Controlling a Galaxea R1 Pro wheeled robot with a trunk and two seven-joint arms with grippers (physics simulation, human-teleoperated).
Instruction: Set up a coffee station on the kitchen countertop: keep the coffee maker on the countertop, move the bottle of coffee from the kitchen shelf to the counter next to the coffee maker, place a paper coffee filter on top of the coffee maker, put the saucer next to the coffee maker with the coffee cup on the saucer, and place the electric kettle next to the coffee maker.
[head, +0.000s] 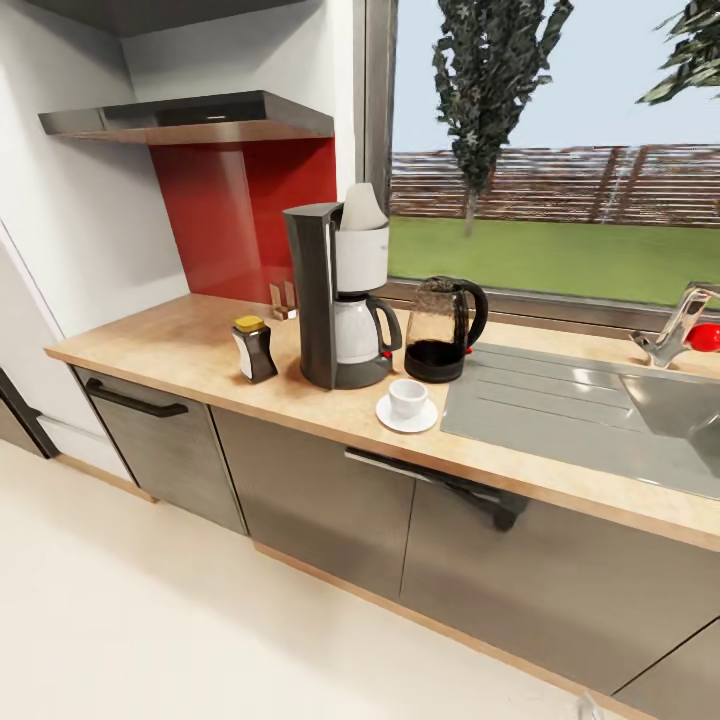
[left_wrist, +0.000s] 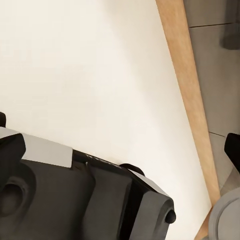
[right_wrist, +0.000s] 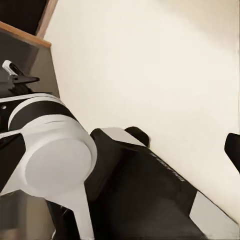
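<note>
On the wooden countertop (head: 180, 345) stands the black coffee maker (head: 318, 300), with a white paper filter (head: 362, 207) on its top. A small dark coffee bottle (head: 254, 349) with a yellow lid stands just left of it. To its right is the glass electric kettle (head: 445, 330). In front sits a white saucer (head: 388, 416) carrying the white cup (head: 408, 397). My left gripper (left_wrist: 117, 135) hangs over the pale floor, a dark fingertip (left_wrist: 233, 150) at each picture edge, nothing between. The right wrist view has one dark fingertip (right_wrist: 233, 149) at each side edge, above the floor.
A steel drainboard (head: 540, 400) and sink (head: 680, 410) with a faucet (head: 680, 325) lie right of the kettle. A range hood (head: 190, 118) hangs over the red backsplash. Grey cabinets (head: 320, 490) run below the counter. My own dark base (left_wrist: 75, 200) shows under the wrist cameras.
</note>
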